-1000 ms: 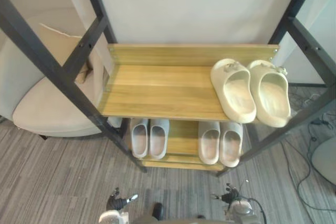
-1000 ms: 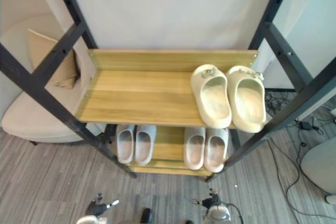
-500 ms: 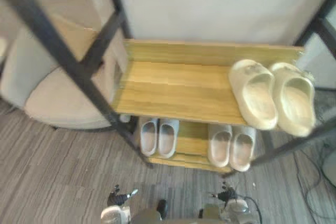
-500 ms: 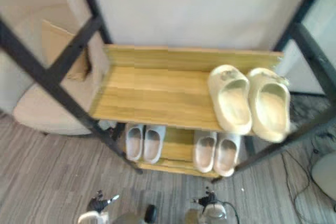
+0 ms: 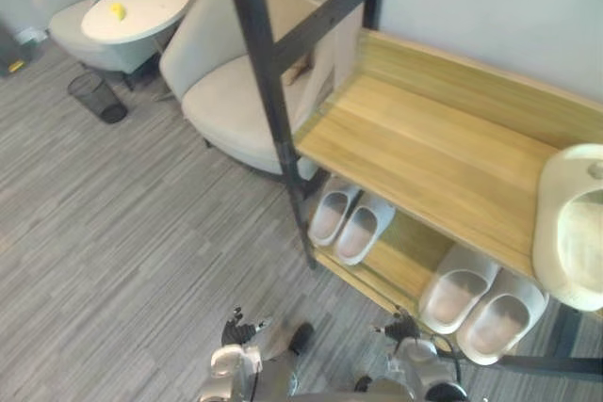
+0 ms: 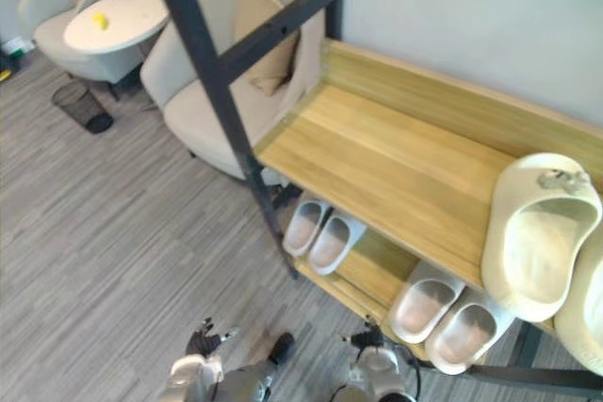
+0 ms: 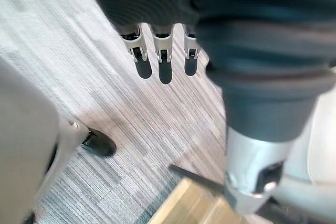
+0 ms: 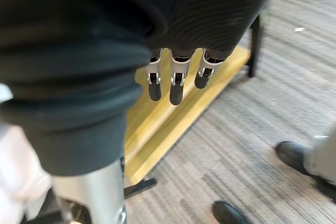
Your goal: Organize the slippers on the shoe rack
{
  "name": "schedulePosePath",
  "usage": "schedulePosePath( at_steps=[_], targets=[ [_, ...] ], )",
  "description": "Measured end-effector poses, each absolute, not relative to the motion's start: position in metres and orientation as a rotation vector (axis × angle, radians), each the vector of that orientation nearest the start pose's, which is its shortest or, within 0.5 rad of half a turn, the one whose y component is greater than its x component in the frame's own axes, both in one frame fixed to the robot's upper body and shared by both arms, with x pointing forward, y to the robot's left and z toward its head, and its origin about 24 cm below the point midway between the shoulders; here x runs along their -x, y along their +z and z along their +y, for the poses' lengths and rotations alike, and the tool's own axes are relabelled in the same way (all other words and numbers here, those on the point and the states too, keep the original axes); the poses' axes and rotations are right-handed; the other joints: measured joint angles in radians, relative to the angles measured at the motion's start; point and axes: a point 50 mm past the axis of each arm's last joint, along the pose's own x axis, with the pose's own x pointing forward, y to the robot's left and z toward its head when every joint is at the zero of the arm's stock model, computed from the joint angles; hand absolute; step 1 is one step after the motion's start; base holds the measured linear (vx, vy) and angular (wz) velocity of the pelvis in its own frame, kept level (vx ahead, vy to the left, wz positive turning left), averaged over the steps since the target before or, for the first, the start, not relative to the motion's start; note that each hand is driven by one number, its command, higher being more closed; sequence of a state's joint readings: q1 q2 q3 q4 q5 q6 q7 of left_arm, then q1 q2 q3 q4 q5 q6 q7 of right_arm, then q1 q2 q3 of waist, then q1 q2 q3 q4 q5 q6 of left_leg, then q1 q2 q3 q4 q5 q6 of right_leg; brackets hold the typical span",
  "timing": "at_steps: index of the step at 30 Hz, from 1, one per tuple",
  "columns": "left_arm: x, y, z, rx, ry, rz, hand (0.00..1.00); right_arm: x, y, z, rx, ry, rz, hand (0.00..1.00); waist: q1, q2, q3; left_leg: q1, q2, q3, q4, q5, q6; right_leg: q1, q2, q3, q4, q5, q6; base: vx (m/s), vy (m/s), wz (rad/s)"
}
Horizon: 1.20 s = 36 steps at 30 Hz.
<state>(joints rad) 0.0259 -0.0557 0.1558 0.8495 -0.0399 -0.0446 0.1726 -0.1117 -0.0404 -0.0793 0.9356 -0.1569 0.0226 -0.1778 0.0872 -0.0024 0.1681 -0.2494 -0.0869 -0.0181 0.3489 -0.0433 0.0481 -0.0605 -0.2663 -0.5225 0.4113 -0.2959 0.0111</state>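
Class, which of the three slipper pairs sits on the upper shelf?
The cream pair; the left white pair and right white pair sit on the lower shelf.

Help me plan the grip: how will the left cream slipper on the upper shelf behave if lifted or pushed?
The left cream slipper looks thick and moulded: probably light, shape-holding. Its smooth surface may slide on the upper shelf. Its heel seems to overhang the edge, so a push could tip it off.

Non-task items logged. I see a beige armchair (image 5: 236, 112) with a tan cushion (image 6: 271, 65) on it. Beside it, a round white side table (image 5: 141, 7) carries a small yellow object (image 5: 117, 11). A dark wire bin (image 5: 97, 96) stands nearby on grey striped carpet (image 5: 113, 261).
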Motion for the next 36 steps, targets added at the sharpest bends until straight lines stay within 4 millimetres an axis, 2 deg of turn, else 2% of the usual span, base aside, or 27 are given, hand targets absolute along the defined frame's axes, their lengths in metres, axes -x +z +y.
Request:
schedulePosePath(
  at_steps=[1,2,3,4,5,6,7,10,12,16,18,19,20,21,22,23,25,26,27,28,29,31,32,33,34,35,36],
  targets=[
    [-0.155,-0.134,0.163,0.090,0.316,0.846,0.00,-0.190,-0.122,-0.183,0.239,-0.175,0.827,0.00,-0.007,0.028,0.002,-0.011,0.031,0.075,0.037,-0.021,-0.013,0.007,0.014,-0.018,0.042,-0.003,0.000,-0.12,0.015,1.12],
    [-0.155,-0.133,0.163,0.088,0.316,0.842,0.00,-0.188,-0.123,-0.186,0.240,-0.183,0.833,0.00,-0.015,0.033,-0.003,-0.005,0.022,0.071,0.007,-0.007,-0.016,-0.013,0.034,0.019,0.034,-0.012,-0.009,-0.15,0.030,1.42],
    [-0.155,-0.133,0.165,0.077,0.313,0.839,0.00,-0.186,-0.124,-0.188,0.233,-0.192,0.843,0.00,-0.034,0.027,-0.011,0.047,-0.004,-0.003,-0.154,0.040,-0.059,-0.008,0.083,0.077,-0.073,-0.010,-0.019,-0.13,0.004,1.62],
    [-0.153,-0.136,0.162,0.070,0.296,0.863,0.00,-0.178,-0.129,-0.193,0.226,-0.214,0.879,0.00,-0.048,0.042,-0.016,0.087,0.022,0.040,-0.158,-0.032,-0.031,0.023,0.070,0.005,-0.145,0.051,0.007,-0.07,0.011,1.43],
    [-0.149,-0.139,0.162,0.062,0.292,0.883,0.00,-0.176,-0.131,-0.194,0.224,-0.219,0.897,0.00,-0.046,0.041,-0.016,0.107,0.037,0.077,-0.132,-0.066,-0.030,0.030,0.070,-0.001,-0.145,0.061,0.016,0.03,0.011,1.08],
    [-0.138,-0.144,0.161,0.052,0.290,0.922,0.00,-0.176,-0.131,-0.196,0.214,-0.233,0.897,0.00,-0.048,0.054,-0.019,0.171,0.063,0.081,-0.218,-0.075,-0.052,0.036,0.087,-0.007,-0.160,0.072,0.029,0.01,0.086,0.56],
    [-0.136,-0.146,0.164,0.030,0.286,0.937,0.00,-0.170,-0.134,-0.196,0.200,-0.244,0.921,0.00,-0.045,0.062,-0.016,0.194,0.049,0.056,-0.289,-0.026,-0.057,0.043,0.094,0.012,-0.198,0.106,0.032,0.00,0.086,0.46],
    [-0.125,-0.150,0.174,-0.020,0.281,0.975,0.00,-0.165,-0.138,-0.189,0.188,-0.222,0.946,0.00,-0.042,0.058,-0.016,0.221,0.029,0.041,-0.301,-0.019,-0.048,0.100,0.101,0.033,-0.278,0.145,0.058,-0.01,0.116,0.16],
    [-0.117,-0.152,0.177,-0.039,0.281,0.995,0.00,-0.162,-0.140,-0.190,0.192,-0.223,0.957,0.00,-0.041,0.059,-0.019,0.238,0.021,0.038,-0.316,-0.013,-0.038,0.118,0.101,0.035,-0.301,0.158,0.062,0.00,0.085,0.04],
    [-0.116,-0.152,0.182,-0.053,0.287,0.999,0.00,-0.161,-0.141,-0.190,0.191,-0.222,0.964,0.00,-0.038,0.052,-0.021,0.246,0.010,0.018,-0.353,0.017,-0.022,0.121,0.103,0.029,-0.320,0.180,0.064,-0.02,0.046,0.07],
    [-0.115,-0.152,0.184,-0.049,0.298,0.999,0.00,-0.156,-0.144,-0.189,0.187,-0.223,0.988,0.00,-0.038,0.039,-0.014,0.264,-0.006,0.000,-0.355,0.016,-0.020,0.128,0.080,0.013,-0.273,0.150,0.074,-0.01,0.037,0.27],
    [-0.115,-0.152,0.186,-0.047,0.306,0.997,0.00,-0.155,-0.144,-0.188,0.182,-0.223,0.992,0.00,-0.038,0.027,-0.007,0.272,-0.017,-0.011,-0.353,0.008,-0.013,0.122,0.055,0.005,-0.218,0.112,0.078,-0.01,0.039,0.41],
    [-0.116,-0.151,0.191,-0.052,0.317,0.990,0.00,-0.154,-0.145,-0.183,0.170,-0.217,0.993,0.00,-0.036,0.001,-0.003,0.272,-0.040,-0.032,-0.345,-0.017,-0.004,0.094,-0.002,0.003,-0.094,0.055,0.102,-0.01,0.021,0.42],
    [-0.116,-0.150,0.191,-0.052,0.319,0.986,0.00,-0.155,-0.145,-0.182,0.167,-0.217,0.991,0.00,-0.036,-0.008,-0.004,0.275,-0.050,-0.048,-0.344,-0.022,0.000,0.078,-0.024,0.018,-0.036,0.041,0.103,0.00,-0.005,0.55],
    [-0.117,-0.150,0.192,-0.050,0.326,0.984,0.00,-0.156,-0.144,-0.182,0.167,-0.214,0.987,0.00,-0.040,-0.013,-0.001,0.279,-0.059,-0.073,-0.336,-0.025,0.005,0.023,-0.054,0.099,0.113,0.044,0.086,0.09,-0.029,0.67],
    [-0.117,-0.150,0.193,-0.041,0.338,0.983,0.00,-0.154,-0.145,-0.182,0.167,-0.216,0.990,0.00,-0.045,-0.014,0.001,0.288,-0.061,-0.108,-0.314,-0.028,0.015,-0.052,-0.053,0.195,0.241,0.050,0.055,0.14,-0.035,0.99],
    [-0.120,-0.148,0.195,-0.017,0.365,0.972,0.00,-0.152,-0.144,-0.176,0.147,-0.216,0.978,0.00,-0.049,-0.013,0.001,0.269,-0.054,-0.207,-0.263,-0.046,0.023,-0.125,0.048,0.388,0.279,-0.006,0.061,0.20,-0.115,1.36],
    [-0.120,-0.148,0.196,-0.014,0.372,0.972,0.00,-0.151,-0.145,-0.175,0.145,-0.214,0.978,0.00,-0.049,-0.017,-0.002,0.270,-0.054,-0.243,-0.262,-0.047,0.022,-0.141,0.079,0.435,0.254,-0.012,0.062,0.16,-0.154,1.55],
    [-0.120,-0.148,0.198,-0.010,0.380,0.971,0.00,-0.145,-0.147,-0.175,0.142,-0.219,0.996,0.00,-0.051,-0.023,-0.006,0.270,-0.054,-0.290,-0.260,-0.049,0.012,-0.150,0.109,0.474,0.196,-0.012,0.063,0.16,-0.206,1.64],
    [-0.119,-0.148,0.200,-0.013,0.387,0.971,0.00,-0.139,-0.149,-0.174,0.135,-0.225,1.012,0.00,-0.050,-0.045,-0.016,0.266,-0.075,-0.344,-0.242,-0.055,-0.009,-0.137,0.110,0.476,0.066,0.021,0.037,0.16,-0.232,1.51],
    [-0.119,-0.148,0.202,-0.010,0.397,0.970,0.00,-0.137,-0.150,-0.172,0.124,-0.226,1.018,0.00,-0.047,-0.059,-0.013,0.261,-0.084,-0.365,-0.224,-0.070,-0.017,-0.128,0.106,0.474,0.035,0.041,0.049,0.18,-0.278,1.27],
    [-0.114,-0.150,0.194,0.021,0.404,0.986,0.00,-0.141,-0.148,-0.177,0.115,-0.259,1.005,0.00,-0.044,-0.021,-0.033,0.236,-0.064,-0.389,-0.175,-0.113,-0.031,-0.090,0.107,0.394,0.000,0.031,0.039,0.17,-0.181,0.88],
    [-0.111,-0.151,0.194,0.051,0.434,0.988,0.00,-0.146,-0.147,-0.174,0.115,-0.245,0.992,0.00,-0.043,-0.003,-0.029,0.203,-0.053,-0.363,-0.102,-0.145,-0.060,-0.072,0.110,0.332,-0.001,0.024,0.028,0.21,-0.126,0.69],
    [-0.112,-0.151,0.194,0.055,0.439,0.985,0.00,-0.145,-0.147,-0.172,0.115,-0.240,0.993,0.00,-0.043,-0.002,-0.028,0.190,-0.053,-0.349,-0.083,-0.148,-0.065,-0.068,0.109,0.321,-0.001,0.022,0.026,0.20,-0.127,0.80],
    [-0.115,-0.149,0.194,0.073,0.452,0.969,0.00,-0.146,-0.147,-0.167,0.111,-0.224,0.990,0.00,-0.043,0.000,-0.023,0.158,-0.053,-0.311,-0.009,-0.163,-0.090,-0.046,0.110,0.291,-0.009,0.017,0.017,0.22,-0.115,0.82],
    [-0.120,-0.146,0.192,0.109,0.478,0.942,0.00,-0.152,-0.144,-0.161,0.120,-0.196,0.962,0.00,-0.034,0.007,-0.007,0.095,-0.051,-0.243,0.165,-0.179,-0.116,0.014,0.123,0.244,-0.039,0.013,0.009,0.18,-0.093,0.79],
    [-0.120,-0.146,0.193,0.114,0.485,0.938,0.00,-0.153,-0.143,-0.160,0.122,-0.192,0.958,0.00,-0.032,0.006,-0.003,0.084,-0.048,-0.225,0.202,-0.179,-0.117,0.028,0.126,0.238,-0.045,0.012,0.008,0.19,-0.085,0.64]
  ],
)
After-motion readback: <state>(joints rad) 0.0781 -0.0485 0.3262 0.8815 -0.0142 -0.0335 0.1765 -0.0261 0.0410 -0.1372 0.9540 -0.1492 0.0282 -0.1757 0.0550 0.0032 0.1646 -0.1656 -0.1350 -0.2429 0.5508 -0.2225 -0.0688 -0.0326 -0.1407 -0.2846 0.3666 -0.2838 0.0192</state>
